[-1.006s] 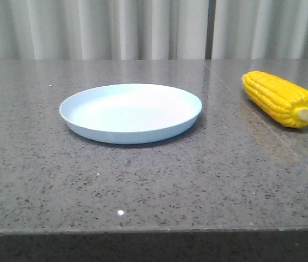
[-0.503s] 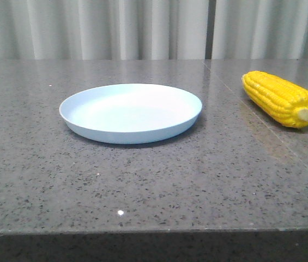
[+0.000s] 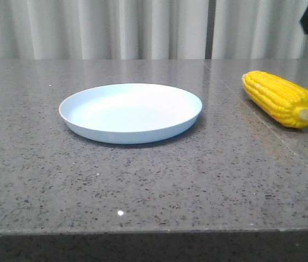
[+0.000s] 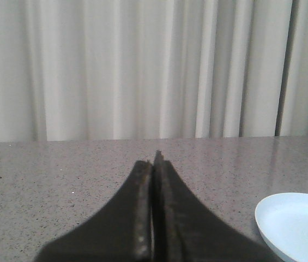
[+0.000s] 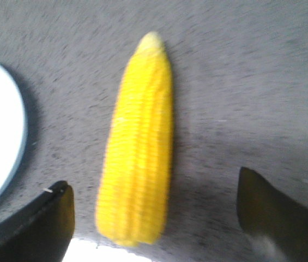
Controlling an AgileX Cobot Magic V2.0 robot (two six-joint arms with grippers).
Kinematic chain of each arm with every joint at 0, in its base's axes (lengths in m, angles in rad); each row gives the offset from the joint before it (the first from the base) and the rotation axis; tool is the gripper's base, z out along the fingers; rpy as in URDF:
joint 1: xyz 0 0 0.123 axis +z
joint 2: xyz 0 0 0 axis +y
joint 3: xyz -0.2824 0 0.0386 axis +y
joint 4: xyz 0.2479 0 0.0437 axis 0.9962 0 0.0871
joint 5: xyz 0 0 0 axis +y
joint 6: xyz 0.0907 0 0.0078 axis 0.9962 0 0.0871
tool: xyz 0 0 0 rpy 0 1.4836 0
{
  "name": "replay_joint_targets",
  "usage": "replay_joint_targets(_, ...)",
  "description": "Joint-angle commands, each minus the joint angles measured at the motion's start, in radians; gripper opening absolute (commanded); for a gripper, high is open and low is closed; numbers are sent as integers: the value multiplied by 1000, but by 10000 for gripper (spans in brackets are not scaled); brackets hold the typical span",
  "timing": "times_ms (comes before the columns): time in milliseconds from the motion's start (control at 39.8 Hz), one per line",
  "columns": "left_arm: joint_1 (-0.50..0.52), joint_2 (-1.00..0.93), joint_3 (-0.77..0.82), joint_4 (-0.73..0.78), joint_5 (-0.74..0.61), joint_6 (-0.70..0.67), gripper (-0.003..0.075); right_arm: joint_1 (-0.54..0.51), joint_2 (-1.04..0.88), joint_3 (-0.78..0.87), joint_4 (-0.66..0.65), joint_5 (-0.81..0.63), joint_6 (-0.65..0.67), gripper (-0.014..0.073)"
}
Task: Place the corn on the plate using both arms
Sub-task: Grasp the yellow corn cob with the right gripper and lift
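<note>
Approach step: the right pincer, jaws spread wide and empty, is hovering over the bright yellow kernelled corn cob, lying at the frame's right on the speckled grey stone counter, well apart from the pale blue round plate. The left pincer is pressed closed, holding nothing. Next move calls for straddling the cob.

A grey speckled stone worktop fills the near scene, glossy, with a thin seam running on the right. Pale pleated curtains hang along the far side.

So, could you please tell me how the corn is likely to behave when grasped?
The corn is round and tapered, lying on its side, so a nudge would probably roll it in a curve. Its ridged kernels likely give grip. It looks stiff.
</note>
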Motion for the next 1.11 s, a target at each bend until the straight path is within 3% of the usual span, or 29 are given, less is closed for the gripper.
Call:
replay_joint_targets(0,-1,13,-25,-9,-80,2,-20,34,74,-84,31,-19,-9,619)
replay_joint_targets(427,-1,13,-25,-9,-80,2,-20,19,326,-181,55,-1,-9,591)
replay_joint_targets(503,-1,13,-25,-9,-80,2,-20,19,343,-181,71,18,-9,519)
replay_joint_targets(704,-1,13,-25,-9,-80,2,-20,20,328,-184,81,30,-9,187)
replay_joint_targets(779,-1,13,-25,-9,-80,2,-20,20,300,-191,81,28,-9,106)
replay_joint_targets(880,-1,13,-25,-9,-80,2,-20,24,238,-208,81,28,-7,89)
replay_joint_targets(1081,-1,13,-25,-9,-80,2,-20,98,191,-340,31,170,72,97)
